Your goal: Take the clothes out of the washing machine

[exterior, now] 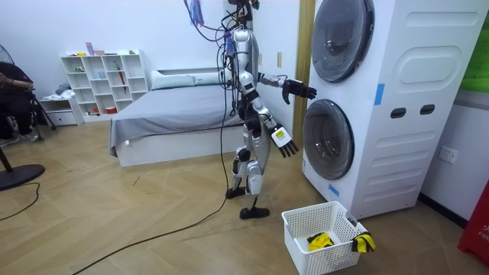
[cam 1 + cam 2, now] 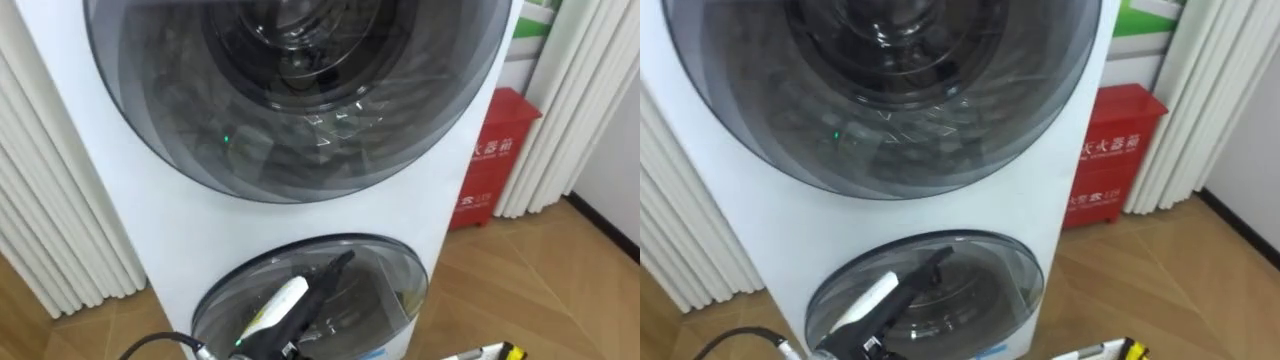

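Held left hand (image 2: 318,288) straight-fingered, shut lower door (image 2: 385,275) just ahead, right hand (image 1: 284,142) loose below; judged best: hook door, pull outward.

Both eye views look down closely at the washing machine (image 2: 330,220) doors; the room view shows them from afar.

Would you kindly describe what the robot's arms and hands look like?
The left hand is black, with slim dark fingers and a white tag, tinged yellow-green, on its back; a dark cable runs to its wrist. In the room view the right hand is black too, and both arms are silver-grey with dark joints.
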Robot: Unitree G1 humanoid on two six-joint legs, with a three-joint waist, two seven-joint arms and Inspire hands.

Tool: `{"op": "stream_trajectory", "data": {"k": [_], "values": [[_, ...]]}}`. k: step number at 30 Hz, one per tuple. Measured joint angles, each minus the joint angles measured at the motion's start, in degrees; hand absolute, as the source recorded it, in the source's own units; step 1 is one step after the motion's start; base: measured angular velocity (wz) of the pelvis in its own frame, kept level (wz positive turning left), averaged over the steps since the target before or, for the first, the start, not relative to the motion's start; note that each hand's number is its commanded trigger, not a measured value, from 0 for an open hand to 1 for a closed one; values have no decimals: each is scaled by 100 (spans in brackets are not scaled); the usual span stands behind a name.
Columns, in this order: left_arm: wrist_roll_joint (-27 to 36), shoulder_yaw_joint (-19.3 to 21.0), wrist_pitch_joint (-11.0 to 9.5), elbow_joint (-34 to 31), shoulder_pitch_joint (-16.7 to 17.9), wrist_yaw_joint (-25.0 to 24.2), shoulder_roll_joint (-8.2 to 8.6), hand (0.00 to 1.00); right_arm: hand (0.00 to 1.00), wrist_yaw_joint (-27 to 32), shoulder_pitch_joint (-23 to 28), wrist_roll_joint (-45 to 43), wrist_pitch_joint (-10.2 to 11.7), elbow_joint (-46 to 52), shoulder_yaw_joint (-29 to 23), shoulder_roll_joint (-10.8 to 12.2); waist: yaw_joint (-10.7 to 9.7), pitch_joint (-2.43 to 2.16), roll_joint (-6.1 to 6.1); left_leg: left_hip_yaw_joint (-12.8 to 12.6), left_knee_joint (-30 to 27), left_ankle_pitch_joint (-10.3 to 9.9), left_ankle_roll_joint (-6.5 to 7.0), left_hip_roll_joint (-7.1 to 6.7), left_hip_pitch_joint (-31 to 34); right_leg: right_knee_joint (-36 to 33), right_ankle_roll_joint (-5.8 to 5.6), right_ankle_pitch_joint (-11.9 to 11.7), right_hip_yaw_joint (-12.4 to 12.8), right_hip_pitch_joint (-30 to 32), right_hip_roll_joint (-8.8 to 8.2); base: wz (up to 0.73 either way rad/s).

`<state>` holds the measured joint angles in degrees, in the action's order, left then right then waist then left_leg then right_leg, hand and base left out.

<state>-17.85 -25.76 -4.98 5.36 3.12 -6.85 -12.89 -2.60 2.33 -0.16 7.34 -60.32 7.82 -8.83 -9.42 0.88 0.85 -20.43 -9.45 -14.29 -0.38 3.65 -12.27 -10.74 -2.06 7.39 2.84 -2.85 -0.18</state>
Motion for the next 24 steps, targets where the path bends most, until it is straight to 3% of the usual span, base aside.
{"op": "stream_trajectory", "data": {"k": [6, 9, 12, 18, 20, 24], "values": [[-46, 146, -4, 783, -224, 10, 98, 0, 0, -137, 47, -194, -119, 10, -6, 9, 46, -23, 46, -20, -9, 0, 0, 59, -26, -5, 56, -35, 34, 41, 83, -16], [-36, 229, -29, 1495, -214, 60, 89, 0, 0, -131, 62, -218, -123, 38, -6, 0, 76, -23, 46, -13, -8, 0, 0, 95, -37, 0, 92, -57, 31, 58, 131, -15], [-54, 386, -51, 2628, -169, 216, 141, 0, 0, -129, 94, -211, -210, 36, -12, -32, 202, -27, 48, 16, -2, 0, -1, 110, -30, 4, 122, -74, 12, 79, 153, -15], [-16, 1303, -48, 4454, 322, 705, 203, 0, 0, -196, 234, 3, -370, 24, -16, -32, 476, -62, -70, 113, 7, -39, -67, 130, 1, 20, 129, -68, -67, 86, 162, 6], [27, 1765, -54, 4942, 553, 1085, 123, 0, 0, -232, 272, -33, -367, -16, -25, 4, 546, -101, -140, 311, 11, -75, -127, 150, 19, 25, 131, -67, -171, 70, 173, 30], [-31, 2300, -34, 5715, 808, 1535, 68, 0, 0, -248, 344, 31, -366, -21, -30, 7, 783, -107, -177, 424, 14, -84, -134, 162, -21, 74, 132, -69, -367, -87, 150, 21]]}}
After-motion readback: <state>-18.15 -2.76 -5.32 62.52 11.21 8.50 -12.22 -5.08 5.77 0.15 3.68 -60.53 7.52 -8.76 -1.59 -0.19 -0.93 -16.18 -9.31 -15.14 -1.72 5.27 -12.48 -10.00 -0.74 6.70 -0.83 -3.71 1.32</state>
